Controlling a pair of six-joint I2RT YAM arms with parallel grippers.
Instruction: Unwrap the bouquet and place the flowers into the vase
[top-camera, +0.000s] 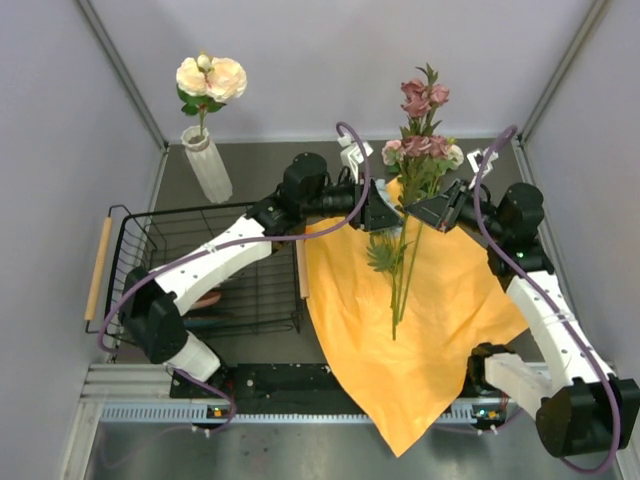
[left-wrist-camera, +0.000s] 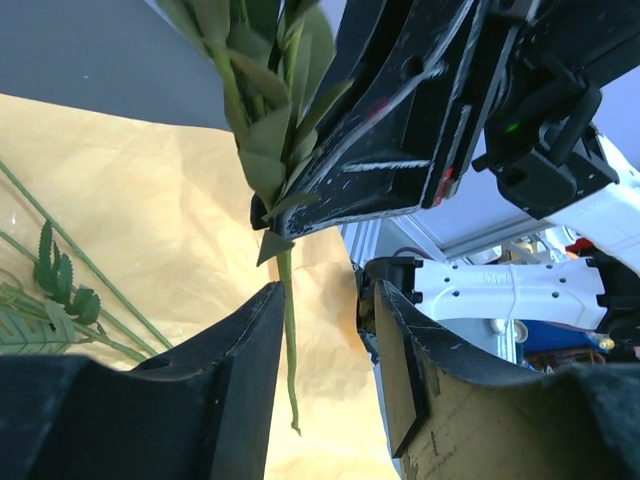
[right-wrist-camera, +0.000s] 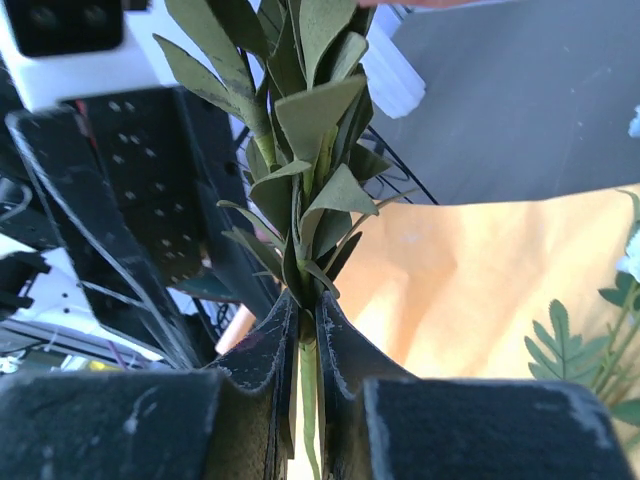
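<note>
The bouquet's orange paper wrap (top-camera: 400, 340) lies spread open on the table, with several flowers (top-camera: 428, 148) and their green stems (top-camera: 400, 290) lying on it. My right gripper (right-wrist-camera: 307, 305) is shut on one leafy stem (right-wrist-camera: 300, 150) and holds it upright, its mauve blooms (top-camera: 420, 95) on top. My left gripper (left-wrist-camera: 325, 300) faces it from the left with its jaws apart. The stem's lower end (left-wrist-camera: 290, 350) hangs between them, close to the left finger (left-wrist-camera: 240, 370). The white ribbed vase (top-camera: 207, 165) stands at the back left with a cream-pink rose (top-camera: 210, 78) in it.
A black wire dish rack (top-camera: 140, 250) with a wooden handle (top-camera: 97, 270) sits at the left, under my left arm. Grey walls close in the back and both sides. The orange paper hangs over the table's near edge (top-camera: 400, 440).
</note>
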